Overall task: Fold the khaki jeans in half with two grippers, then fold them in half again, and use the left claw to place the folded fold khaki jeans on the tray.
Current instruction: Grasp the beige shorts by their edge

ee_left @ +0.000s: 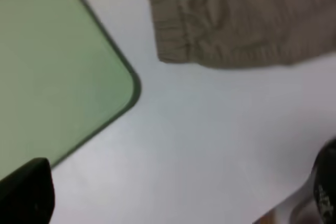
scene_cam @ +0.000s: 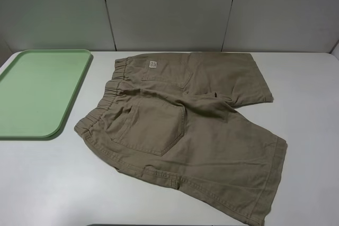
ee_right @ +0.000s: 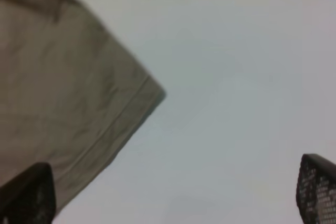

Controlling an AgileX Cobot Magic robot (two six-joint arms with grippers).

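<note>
A: Step in hand?
B: No fold is judged begun. The khaki-tan cotton shorts (scene_cam: 185,130) are laid open and flat on the white worktop (scene_cam: 47,183). The waistband is turned toward the pale-green rectangular plastic tray (scene_cam: 32,93), just beside it but apart. Nothing is seen on the tray.

A: Grippers?
B: The left gripper (ee_left: 176,187) is seen spread wide with nothing held, over bare worktop near the waistband corner (ee_left: 173,51). The right gripper (ee_right: 172,190) is likewise spread and empty, by the hem corner (ee_right: 152,95) of one leg. Neither is caught in the high view.

A: Next move?
B: A descent is probably called for, with one gripper brought to the waistband end and the other to the hem end. Cloth would then be pinched at both ends and carried over together for the first halving.

A: Count?
B: One pair of shorts, one tray, two grippers and one white waist label (scene_cam: 152,64) are noted.
</note>
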